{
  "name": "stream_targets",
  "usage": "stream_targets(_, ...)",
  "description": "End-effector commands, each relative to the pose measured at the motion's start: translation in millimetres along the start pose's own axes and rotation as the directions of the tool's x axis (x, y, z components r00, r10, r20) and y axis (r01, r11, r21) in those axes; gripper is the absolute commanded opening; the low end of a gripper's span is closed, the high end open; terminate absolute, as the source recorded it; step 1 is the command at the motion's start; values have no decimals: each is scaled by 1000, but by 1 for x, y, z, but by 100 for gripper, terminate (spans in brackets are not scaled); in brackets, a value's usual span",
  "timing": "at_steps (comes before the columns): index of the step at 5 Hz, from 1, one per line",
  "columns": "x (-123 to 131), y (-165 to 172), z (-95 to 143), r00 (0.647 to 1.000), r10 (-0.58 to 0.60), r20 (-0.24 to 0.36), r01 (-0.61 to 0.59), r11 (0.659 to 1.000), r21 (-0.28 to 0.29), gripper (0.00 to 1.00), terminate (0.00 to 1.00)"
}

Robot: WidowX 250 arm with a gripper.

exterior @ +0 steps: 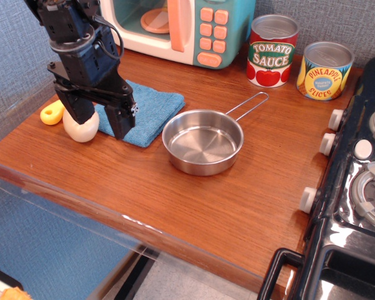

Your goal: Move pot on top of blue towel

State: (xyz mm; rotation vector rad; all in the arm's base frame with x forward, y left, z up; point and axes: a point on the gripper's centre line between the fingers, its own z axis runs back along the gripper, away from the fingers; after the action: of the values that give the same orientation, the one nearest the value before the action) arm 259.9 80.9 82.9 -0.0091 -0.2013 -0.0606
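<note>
Light: bright, even, from above.
Glare: soft sheen inside the pot (pixel 203 142), right of the tool (pixel 100 122).
Focus: sharp; bench (pixel 175 200) front edge streaky.

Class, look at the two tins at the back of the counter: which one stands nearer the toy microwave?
The tomato sauce tin, red and white, stands right beside the microwave. The yellow pineapple slices tin stands further right, towards the stove.

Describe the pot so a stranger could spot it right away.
On the wooden counter, left of the toy stove, the pot sits beside the blue towel. Unlike the labelled cans behind, it's shallow, shiny, empty, with a wire handle.
</note>
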Motion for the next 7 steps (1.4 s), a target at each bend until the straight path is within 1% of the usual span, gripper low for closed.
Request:
stream_targets(1,0,0,0,1000,0,0,0,1000,0,100,0)
stream_targets(2,0,0,-2,1000,0,2,0,1000,-4,100,0)
stream_targets(3,2,-3,-5,1000,6,25,-6,1000,6,100,0)
stream_targets(4,16,-13,-10,996,28,87,-27,1000,-4,100,0)
stream_targets(5,45,-31,-20,989,116,95,-115,993,-17,100,0)
stream_targets(6,61,-40,-38,977,210,46,-210,978,-9,100,0)
stream_targets(7,60,-44,-57,969,248,-13,-248,969,3,100,0)
